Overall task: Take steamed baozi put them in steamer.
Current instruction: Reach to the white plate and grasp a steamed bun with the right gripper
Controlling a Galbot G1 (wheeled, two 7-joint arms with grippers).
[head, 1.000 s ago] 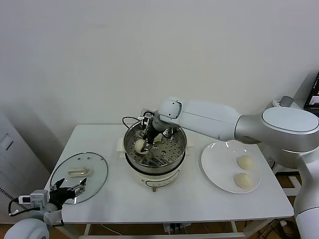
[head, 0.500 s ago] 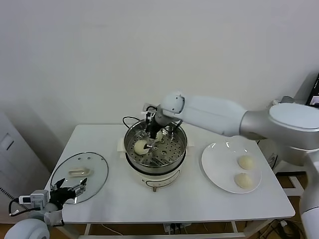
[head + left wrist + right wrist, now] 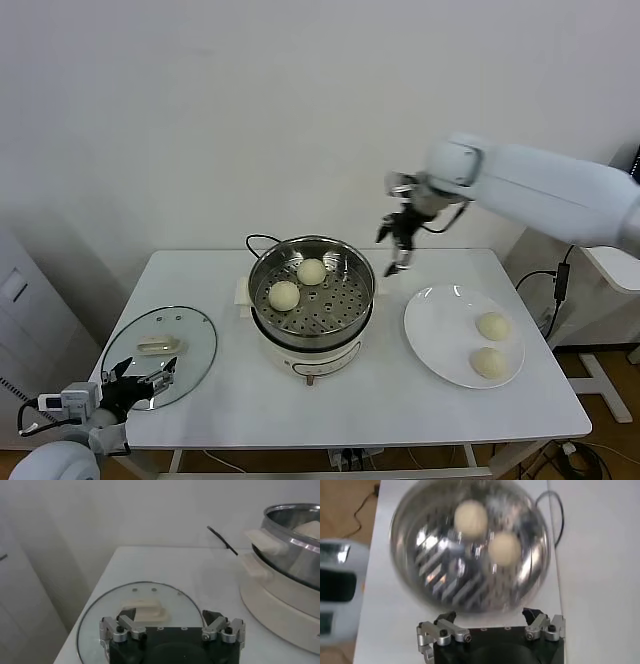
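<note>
Looking across the table (image 3: 330,400), I count the job as half done. Two buns sit in the steamer (image 3: 311,300) on its perforated tray: one toward the far side (image 3: 311,271), the other a little nearer and to the left (image 3: 284,294), close together but not touching as far as I can see. The right wrist view shows the same pair (image 3: 470,519) (image 3: 505,549) down inside the steel pot (image 3: 445,575).

Two more buns wait on the white plate (image 3: 435,330) at the right of the table, one farther (image 3: 491,325) and one nearer (image 3: 487,361), just beside each other.

The right gripper (image 3: 398,250) hangs in the air between the steamer and the plate, above the far part of the table and clear of both. Its jaws stand wide apart and nothing is in them. My guess is that it needs to go to the plate for the third bun; there is free tray on the near and right side of the pot for it.

The left gripper (image 3: 140,385) sits low at the near left corner, its jaws spread and empty, hovering at the near edge of the glass lid (image 3: 165,350) that lies flat on the table. It looks parked there.

So what remains, by my reckoning, is two trips from plate to steamer. The lid is off, so the pot is open for both.
</note>
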